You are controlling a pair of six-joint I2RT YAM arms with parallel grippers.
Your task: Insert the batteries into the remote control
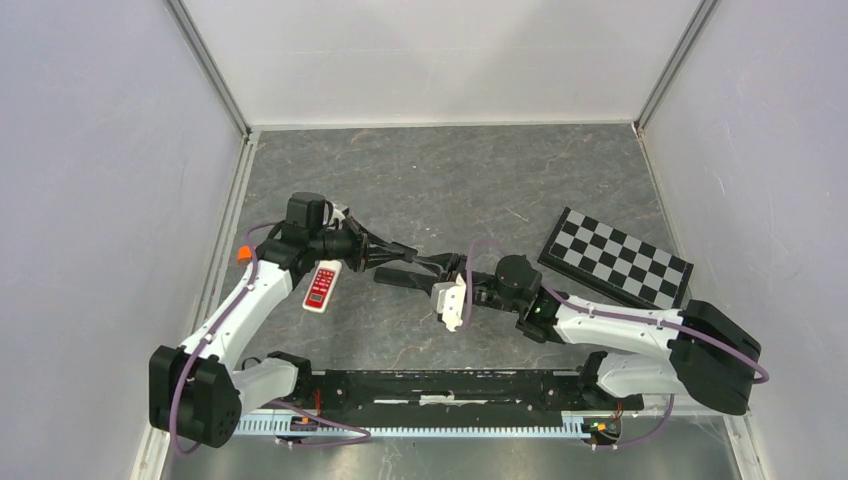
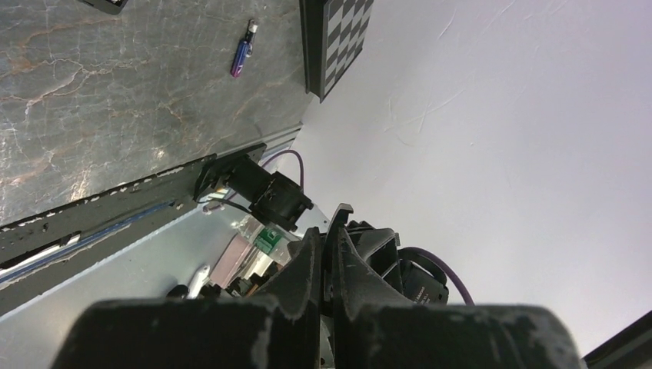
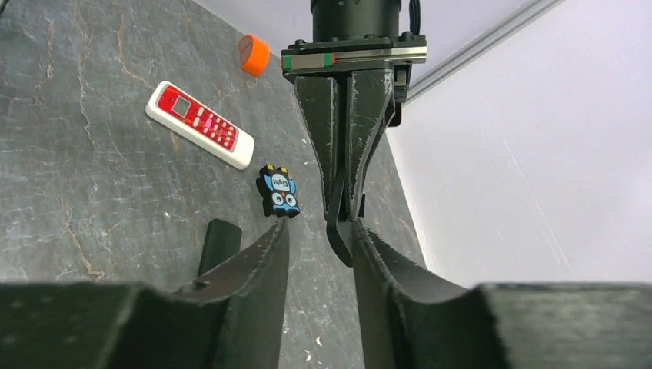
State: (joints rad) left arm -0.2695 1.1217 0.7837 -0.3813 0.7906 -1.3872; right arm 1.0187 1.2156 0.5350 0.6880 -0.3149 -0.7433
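The one battery (image 2: 241, 54) in view lies on the right half of the table (image 1: 420, 180), just beside an edge of the checkerboard (image 2: 338, 38) with its long axis roughly along that edge. It is well apart from both grippers at the table's middle, and I judge it to be on the right arm's side. The left gripper (image 3: 343, 211) is pressed fully shut, a thin dark strip (image 3: 338, 240) hanging below its tips, whether gripped I cannot tell. The right gripper (image 3: 319, 227) stands partly open with that strip in its gap, clamping nothing, while the red remote (image 3: 200, 125), a cartoon-faced black piece (image 3: 278, 192) and an orange cap (image 3: 254, 54) lie toward the left edge, off the way to the battery
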